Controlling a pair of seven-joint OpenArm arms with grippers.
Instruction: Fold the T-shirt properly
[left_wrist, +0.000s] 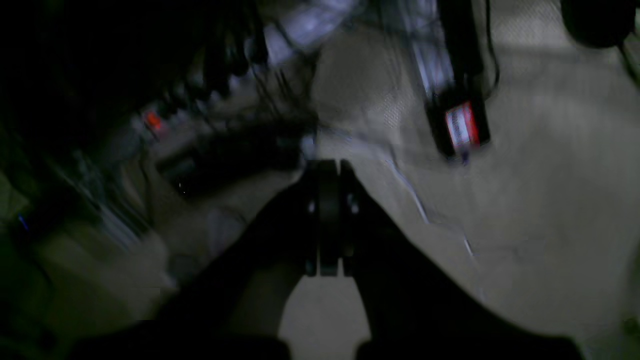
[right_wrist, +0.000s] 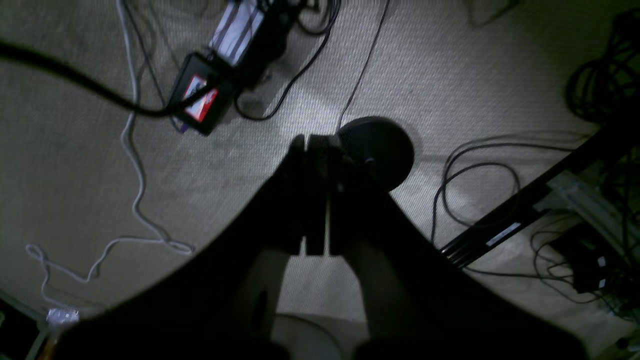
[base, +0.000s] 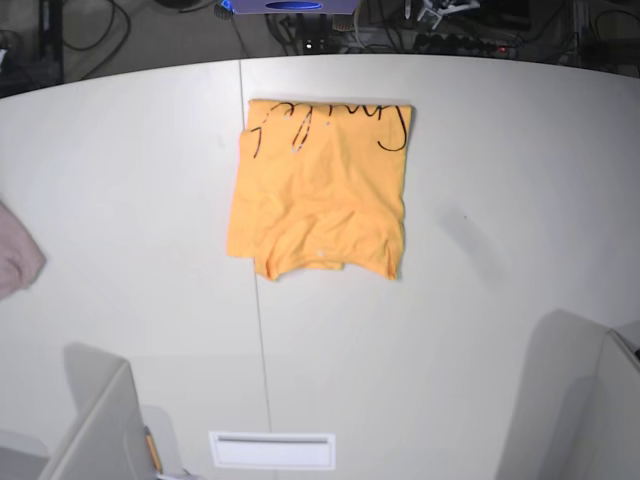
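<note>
On the table (base: 500, 150) I see the T-shirt (base: 320, 195) folded into a compact rectangle, lettering at its far edge; folding looks essentially finished. My left gripper (left_wrist: 327, 220) and right gripper (right_wrist: 316, 200) are closed, empty.

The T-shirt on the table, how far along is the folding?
Mostly done: the T-shirt lies folded into a compact block on the table, black lettering along its far edge. Nothing is in hand; the left claw and right claw are shut, empty and pointed at the floor. The uneven near hem may need tidying.
</note>
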